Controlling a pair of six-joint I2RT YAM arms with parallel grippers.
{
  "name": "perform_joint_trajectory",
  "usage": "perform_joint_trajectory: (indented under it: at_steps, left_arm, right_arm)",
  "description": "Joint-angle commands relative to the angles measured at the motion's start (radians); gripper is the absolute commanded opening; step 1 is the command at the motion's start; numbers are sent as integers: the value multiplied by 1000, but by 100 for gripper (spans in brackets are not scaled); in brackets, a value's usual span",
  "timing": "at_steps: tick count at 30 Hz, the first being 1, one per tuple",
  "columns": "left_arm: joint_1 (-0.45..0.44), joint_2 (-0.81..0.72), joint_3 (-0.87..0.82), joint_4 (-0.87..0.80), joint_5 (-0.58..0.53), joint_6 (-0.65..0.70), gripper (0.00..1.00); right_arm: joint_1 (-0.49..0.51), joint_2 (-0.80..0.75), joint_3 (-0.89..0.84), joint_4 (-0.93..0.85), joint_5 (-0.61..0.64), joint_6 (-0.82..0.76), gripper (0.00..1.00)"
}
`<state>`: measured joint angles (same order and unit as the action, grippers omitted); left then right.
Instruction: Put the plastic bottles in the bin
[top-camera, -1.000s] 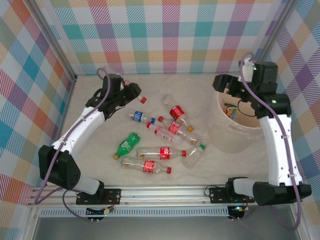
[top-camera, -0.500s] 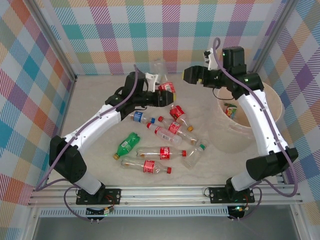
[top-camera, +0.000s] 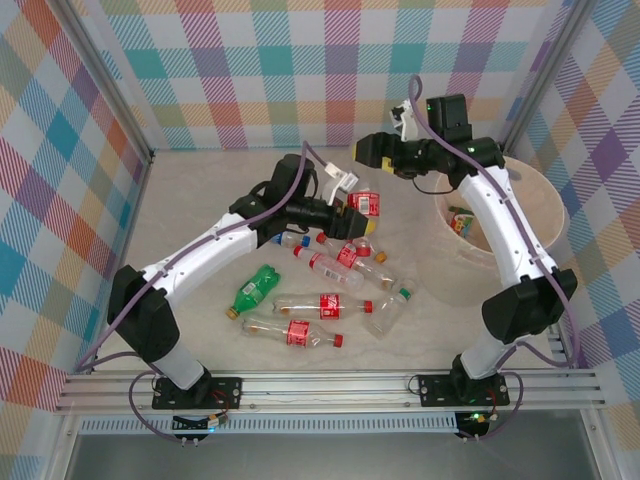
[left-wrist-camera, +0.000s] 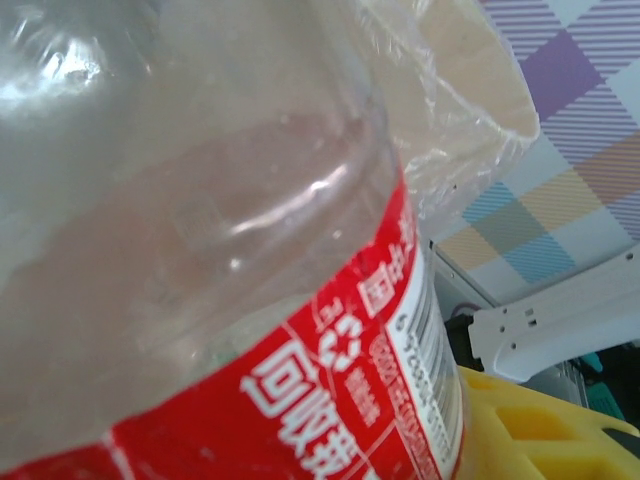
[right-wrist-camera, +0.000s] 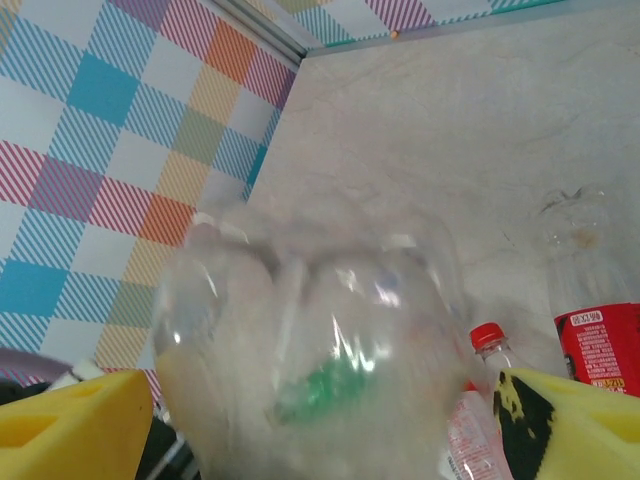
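Table: you've got a pale marbled table (top-camera: 200, 190) under both arms, with the action in its middle and right.
Room: pastel chequered walls (top-camera: 300, 60) close you in on three sides, and an aluminium rail (top-camera: 330, 385) runs along the near edge.
Bin: the large round cream-white plastic bucket (top-camera: 480, 280) stands on the table's right side, close to the right wall, its translucent liner (left-wrist-camera: 450, 90) folded over the rim.
Loose bottles: a cluster of small clear red-labelled plastic bottles (top-camera: 322, 305) lies flat mid-table, with a green plastic bottle (top-camera: 262, 285) at the cluster's left edge.
Left jaws: your left jaws are clenched on a clear red-labelled bottle (top-camera: 364, 203), held over the far side of the cluster, left of the bucket. In the left wrist view a yellow pad (left-wrist-camera: 530, 430) sits just beside the label.
Right jaws: your right jaws stand wide apart, facing that bottle from the bucket side. In the right wrist view its blurred clear base (right-wrist-camera: 320, 330) sits between the two yellow pads (right-wrist-camera: 70, 425). You can't tell whether either pad touches it.
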<state>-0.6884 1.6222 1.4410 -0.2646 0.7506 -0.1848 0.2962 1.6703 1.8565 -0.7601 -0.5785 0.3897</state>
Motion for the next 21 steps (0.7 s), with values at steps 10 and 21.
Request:
perform_joint_trajectory:
  at_steps: [10,21]
  left_arm:
    - [-13,13,52,-33,24,59,7]
    - [-11,-18,45,-52,-68,51,100]
  right_arm:
    - [4,21,29,13,9,-5,59]
    - [-29,20,147,-10,64,-48,55]
